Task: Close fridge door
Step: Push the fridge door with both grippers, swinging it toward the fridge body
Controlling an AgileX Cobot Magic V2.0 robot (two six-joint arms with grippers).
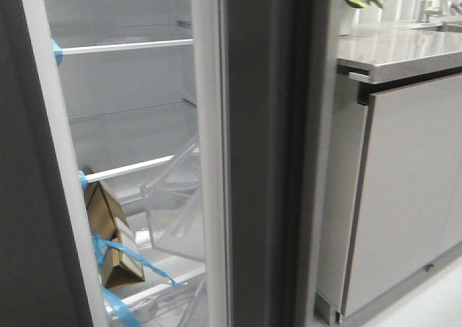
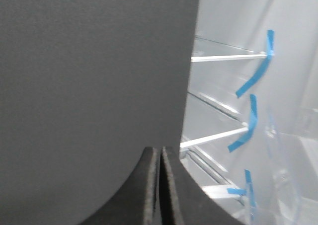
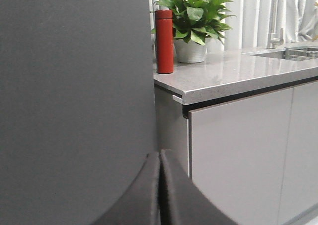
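Note:
The fridge door stands open and shows edge-on in the middle of the front view, a thick dark grey edge with a white inner lining. Its flat dark face fills the left of the right wrist view. My right gripper is shut and empty, its tips close against that face. My left gripper is shut and empty, its tips at a dark grey panel beside the open fridge. Whether either touches, I cannot tell. Neither gripper shows in the front view.
Inside the fridge are white shelves with blue tape, a clear bin and a brown carton. To the right are a stone counter on pale cabinets, a red bottle, a plant and a sink.

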